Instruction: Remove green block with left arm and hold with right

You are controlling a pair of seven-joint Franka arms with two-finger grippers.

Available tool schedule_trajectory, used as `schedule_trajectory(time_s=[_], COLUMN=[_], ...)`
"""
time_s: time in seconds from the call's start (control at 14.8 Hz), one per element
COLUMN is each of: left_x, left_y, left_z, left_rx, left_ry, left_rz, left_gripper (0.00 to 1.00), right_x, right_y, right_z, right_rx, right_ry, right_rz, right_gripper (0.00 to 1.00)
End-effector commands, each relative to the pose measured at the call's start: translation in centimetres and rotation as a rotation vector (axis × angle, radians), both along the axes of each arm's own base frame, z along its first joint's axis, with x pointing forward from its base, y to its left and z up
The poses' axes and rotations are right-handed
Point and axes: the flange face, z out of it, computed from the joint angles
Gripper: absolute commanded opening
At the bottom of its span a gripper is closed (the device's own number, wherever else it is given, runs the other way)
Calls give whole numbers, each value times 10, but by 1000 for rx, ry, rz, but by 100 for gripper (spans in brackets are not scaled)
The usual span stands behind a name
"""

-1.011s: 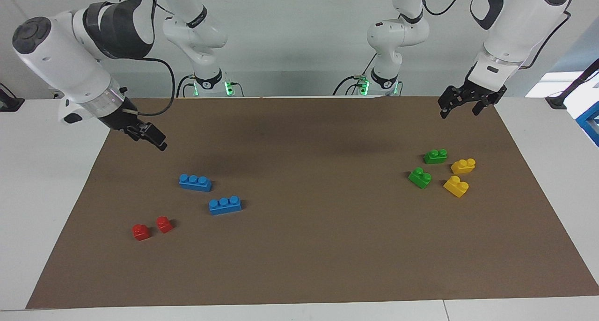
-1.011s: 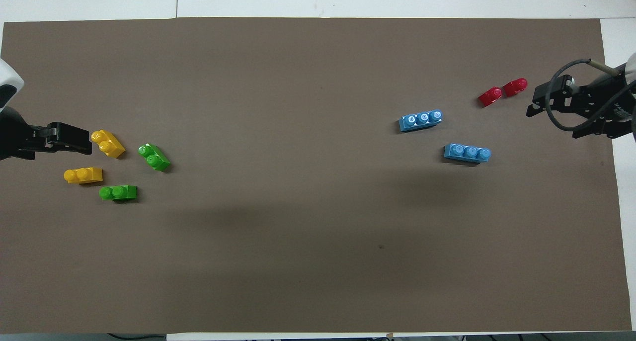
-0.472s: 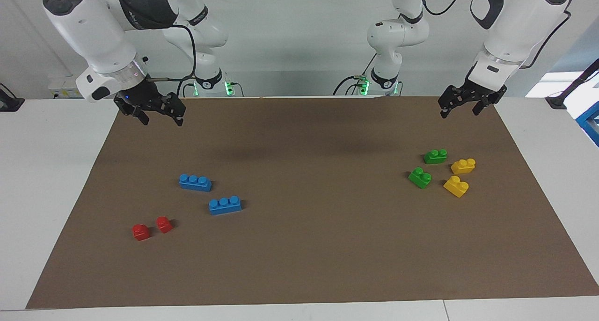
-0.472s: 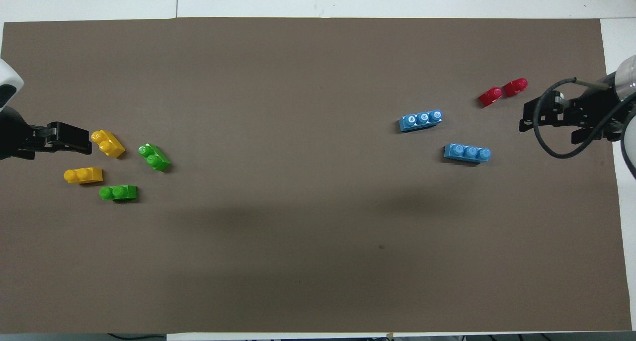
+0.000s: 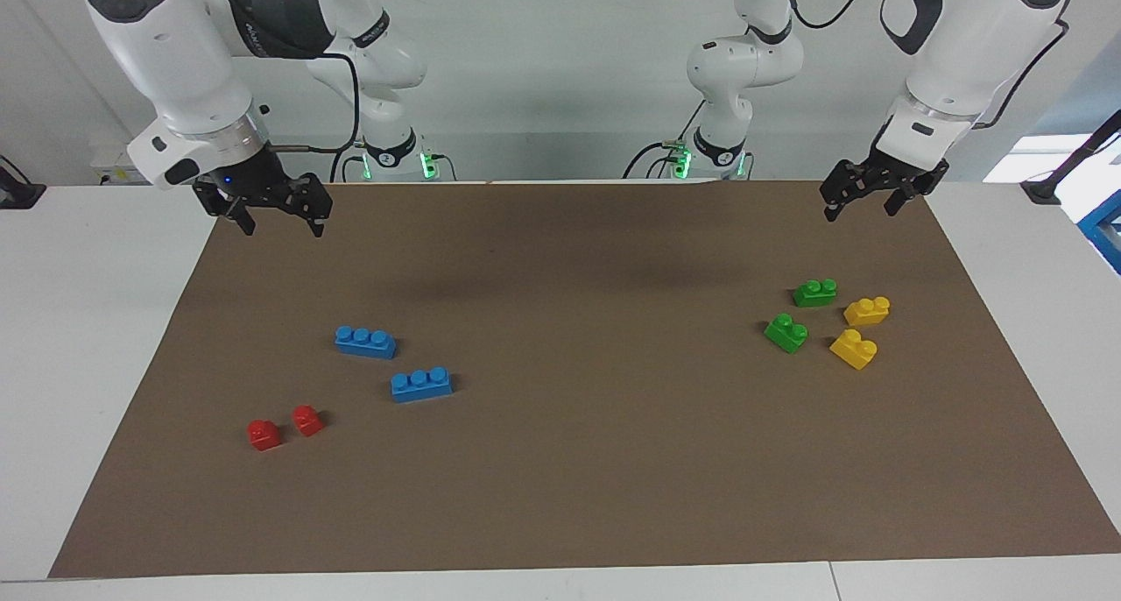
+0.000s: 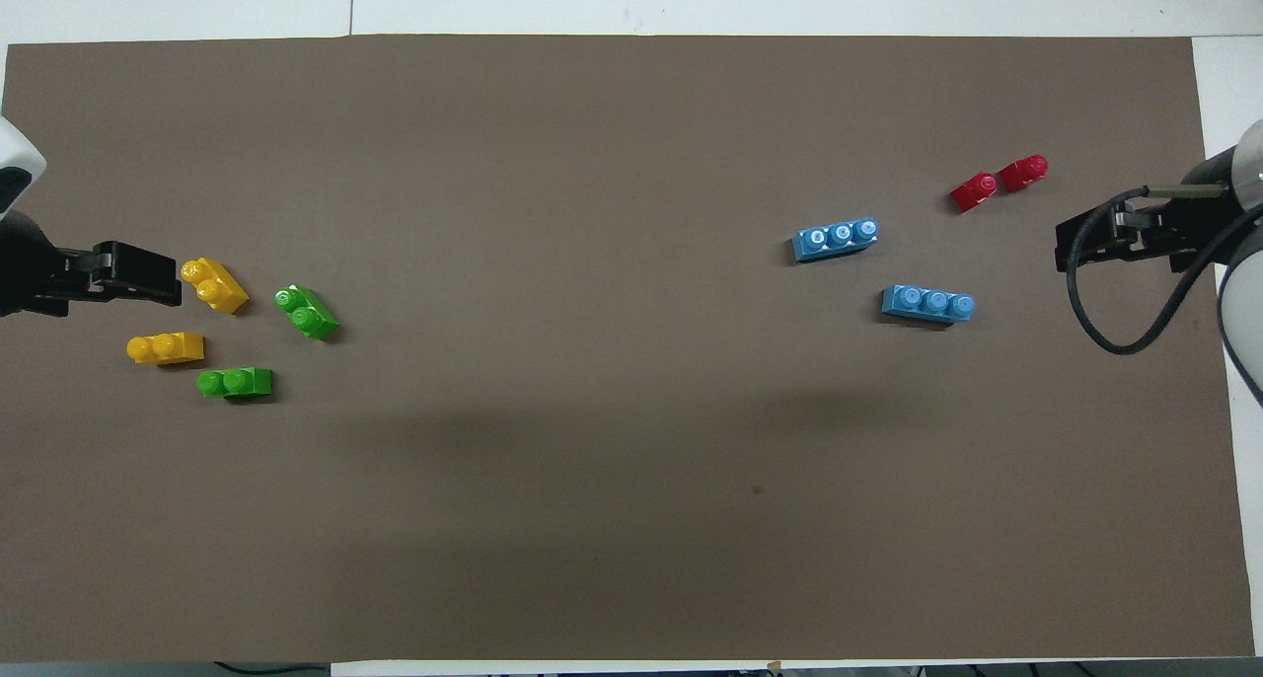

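Two green blocks [image 5: 814, 293] [image 5: 786, 332] lie on the bench [image 5: 560, 461] beside the yellow blocks [image 5: 866, 310], at 3 o'clock in the facing view. Left claw [image 5: 860, 196] and right claw [image 5: 274, 218] hang released, empty.

A pale grey-white wall [image 5: 543, 67] runs along the far side of the room in the facing view, evenly lit, with soft shadows where it meets the white table [image 5: 79, 321]. A wide brown mat [image 5: 560, 496] covers most of the tabletop, leaving white margins at both ends and along the near edge, where a thin seam crosses the surface. At the far right a bright patch, possibly a window [image 5: 1020, 159], sits above something blue [image 5: 1105, 233] cut by the picture's edge.
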Motion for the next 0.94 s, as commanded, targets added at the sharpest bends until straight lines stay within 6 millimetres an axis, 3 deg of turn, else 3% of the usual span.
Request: schedule_trajectory(time_s=[0.0,0.88], left_x=[-3,-3], left_y=[-2,-1], left_z=[8,7], left_rx=[-13,-19], left_ry=[2,1], left_rz=[-4,-1], left_gripper=[100,100], right_x=[0,5], right_y=[-2,-1], right_z=[8,14], right_rx=[-20,-1], right_ry=[-20,-71], right_rz=[13,-76], right_gripper=[100,100])
